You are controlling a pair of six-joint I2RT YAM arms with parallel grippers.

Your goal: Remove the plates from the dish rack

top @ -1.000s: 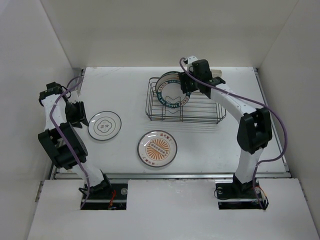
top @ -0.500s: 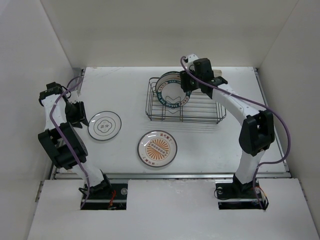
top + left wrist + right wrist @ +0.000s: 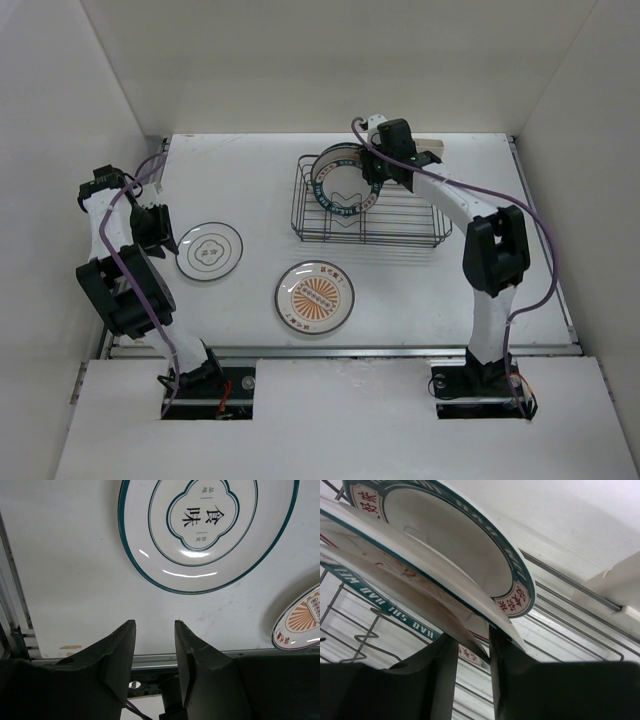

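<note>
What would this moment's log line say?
right gripper: straddling teal-rimmed plate in dish rack | left gripper: open, empty | on table: sunburst plate, teal-lined plate

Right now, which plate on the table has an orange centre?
The sunburst plate nearest the front edge; the other plate, to its left, has dark rings.

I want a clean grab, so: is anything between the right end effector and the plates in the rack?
Nothing visible. The right end effector has a finger on either side of the edge of a teal-rimmed plate in the dish rack; a neighbouring plate stands close beside it. The grip is not yet closed.
</note>
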